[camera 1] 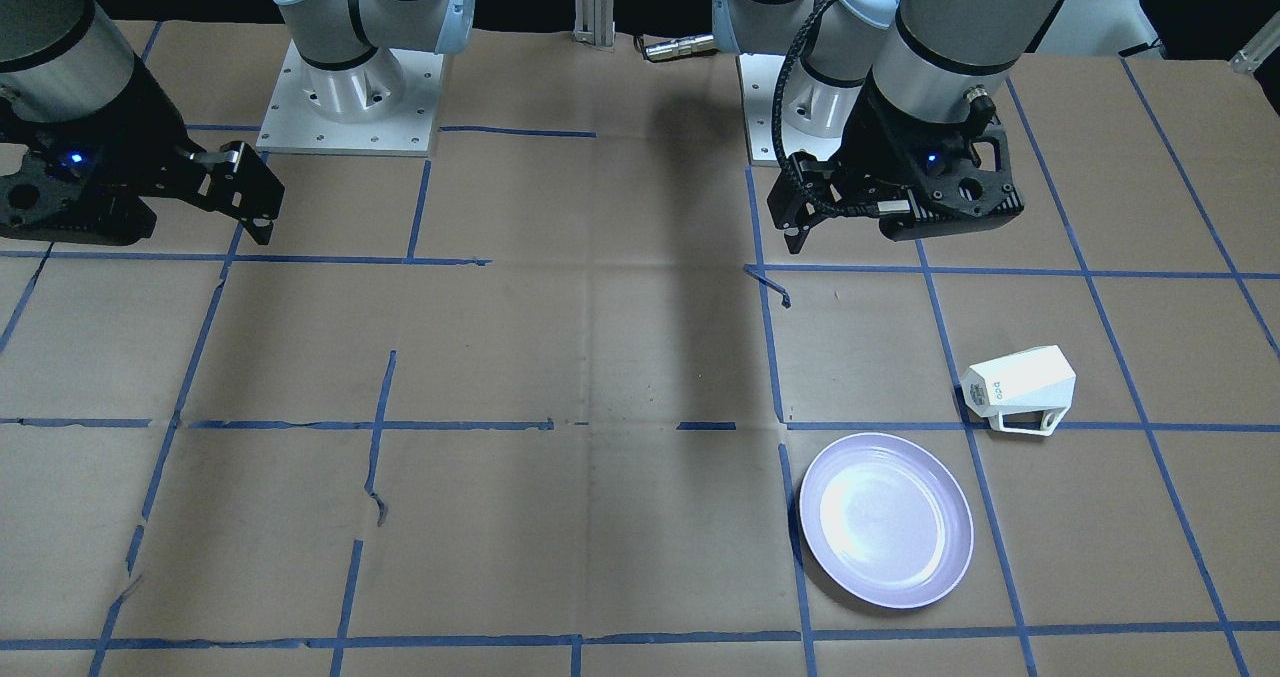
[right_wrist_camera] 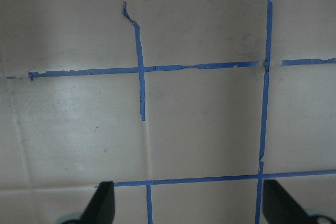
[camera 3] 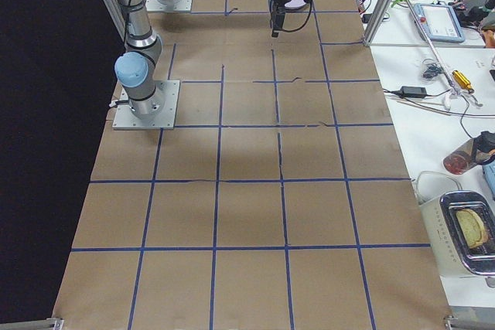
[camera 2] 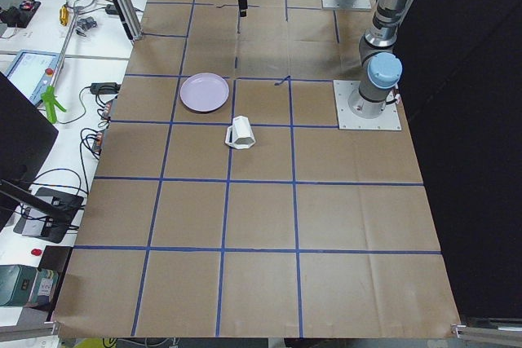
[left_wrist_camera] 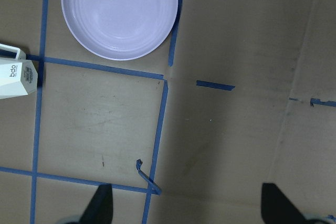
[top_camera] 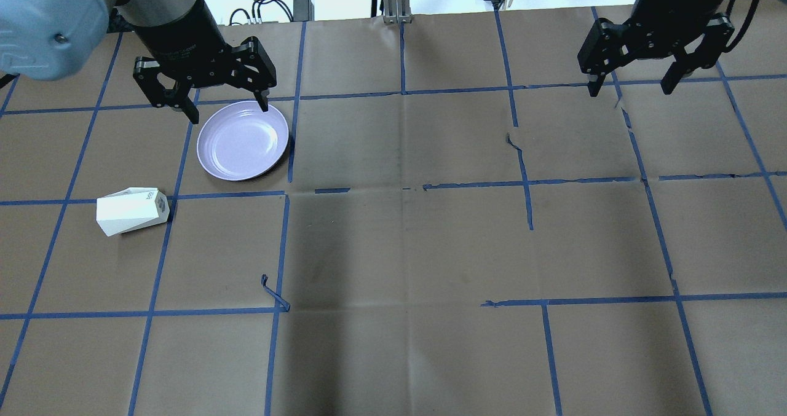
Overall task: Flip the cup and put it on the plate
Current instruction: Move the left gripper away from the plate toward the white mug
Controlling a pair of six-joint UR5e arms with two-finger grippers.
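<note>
White cup on its side, left of lavender plate, not touching | long axis left-right, base facing right | left gripper wide open, empty, nearer; cup lies to its left | right gripper open, empty, well apart

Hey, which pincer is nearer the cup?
The left pincer, hanging open near the plate beside the cup; the right pincer is across the table.
</note>
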